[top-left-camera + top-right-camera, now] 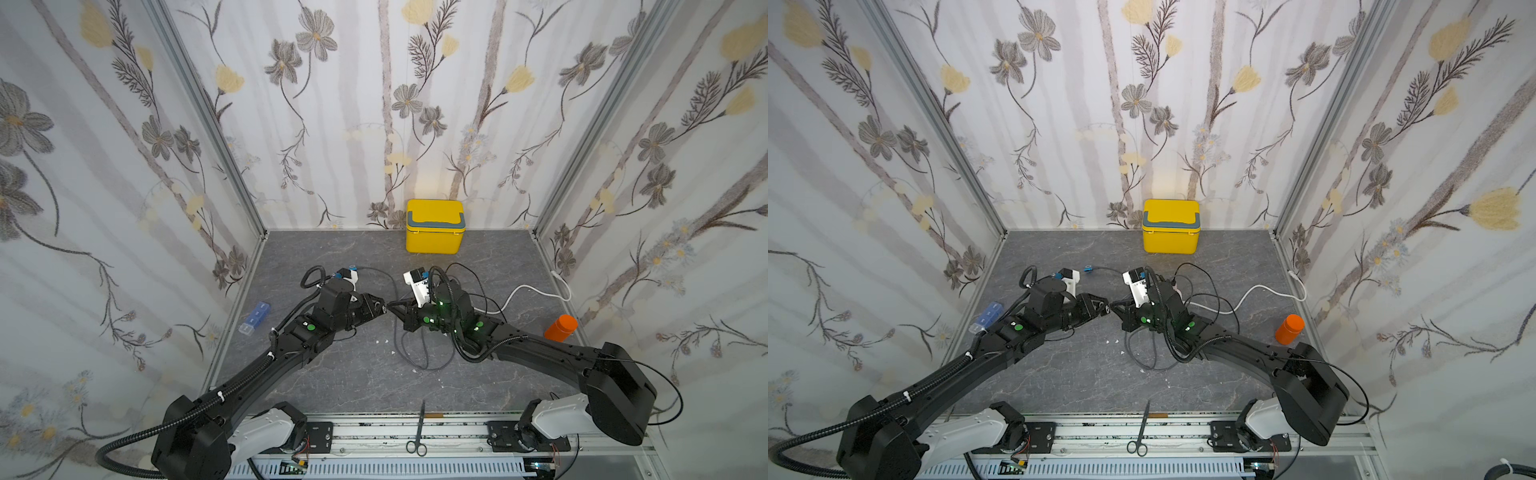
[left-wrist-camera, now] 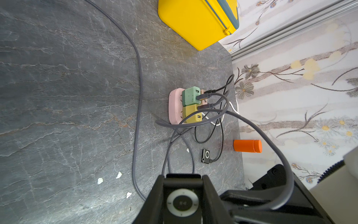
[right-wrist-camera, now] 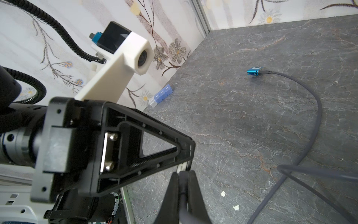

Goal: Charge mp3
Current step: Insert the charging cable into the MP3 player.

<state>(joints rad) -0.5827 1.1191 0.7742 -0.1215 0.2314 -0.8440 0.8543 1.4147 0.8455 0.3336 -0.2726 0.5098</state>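
Holding noted: left tool (image 2: 183,177) narrowly open, clamped on the mp3 (image 2: 182,202) over the middle of the tabletop (image 2: 67,97). Right tool (image 3: 183,173) pinched closed on grey cable (image 2: 280,155) end, just beside the mp3.

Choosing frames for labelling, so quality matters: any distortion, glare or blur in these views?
Both top views: wide-angle distortion splays the wall posts; a bright patch above the yellow box. Left wrist view: even light, held mp3 player sharp. Right wrist view: right gripper and its cable slightly soft close up, blue mp3 player crisp.
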